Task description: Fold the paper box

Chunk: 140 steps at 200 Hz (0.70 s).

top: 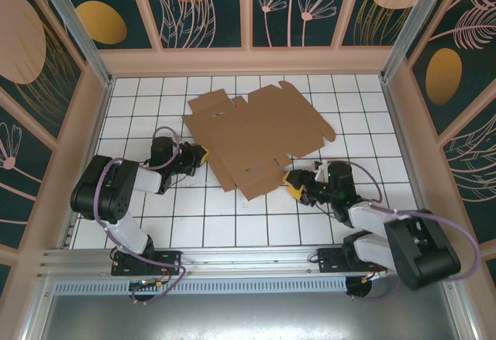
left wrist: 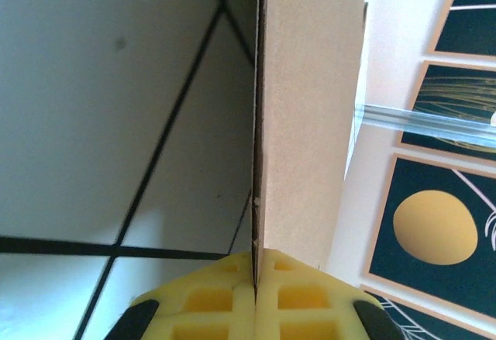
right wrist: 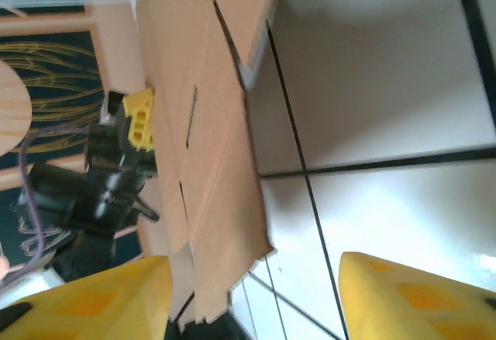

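**Left claw pinches the flat box sheet**

The paper box (top: 260, 131) lies unfolded on the worktop (top: 194, 224), from the middle toward 12 o'clock. The left claw (top: 201, 156) is clamped on its 9 o'clock edge. The right claw (top: 293, 185) has its jaws spread around the sheet's 5 o'clock corner.

The paper box (top: 256, 135) is matt brown cardboard with a faintly fibrous face and a raw cut edge, the table (top: 232, 224) under it is smooth white with a soft gloss, and the fingers (left wrist: 302, 305) of the left gripper (left wrist: 254, 278) are dull yellow moulded plastic.
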### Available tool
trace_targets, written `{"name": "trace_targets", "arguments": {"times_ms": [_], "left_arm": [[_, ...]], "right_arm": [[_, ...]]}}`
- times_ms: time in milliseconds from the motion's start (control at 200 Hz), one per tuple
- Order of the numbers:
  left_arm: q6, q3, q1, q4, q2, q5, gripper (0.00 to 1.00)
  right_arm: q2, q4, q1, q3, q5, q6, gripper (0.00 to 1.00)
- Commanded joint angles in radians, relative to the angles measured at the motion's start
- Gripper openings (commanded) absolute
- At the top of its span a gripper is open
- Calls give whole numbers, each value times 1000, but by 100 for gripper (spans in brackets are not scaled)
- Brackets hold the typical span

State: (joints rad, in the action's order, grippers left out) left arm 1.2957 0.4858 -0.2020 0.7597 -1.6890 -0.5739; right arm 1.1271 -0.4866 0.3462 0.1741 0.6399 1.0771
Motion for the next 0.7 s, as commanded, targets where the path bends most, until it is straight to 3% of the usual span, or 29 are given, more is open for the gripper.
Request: {"name": "trace_targets", "arguments": {"times_ms": [0, 90, 190, 500, 696], "left_arm": [[-146, 50, -4, -181, 60, 11, 0], [-212, 72, -3, -266, 88, 18, 0], [-271, 98, -3, -363, 133, 24, 0], [-410, 173, -4, -628, 209, 46, 1], [-431, 172, -3, -666, 216, 40, 1]], "right_arm": [[-144, 481, 7, 148, -287, -238, 65], [-207, 617, 13, 245, -410, -322, 64], [-198, 641, 29, 355, -435, -421, 60], [465, 704, 108, 884, -376, -672, 20], [690, 749, 129, 1083, -307, -728, 7]]}}
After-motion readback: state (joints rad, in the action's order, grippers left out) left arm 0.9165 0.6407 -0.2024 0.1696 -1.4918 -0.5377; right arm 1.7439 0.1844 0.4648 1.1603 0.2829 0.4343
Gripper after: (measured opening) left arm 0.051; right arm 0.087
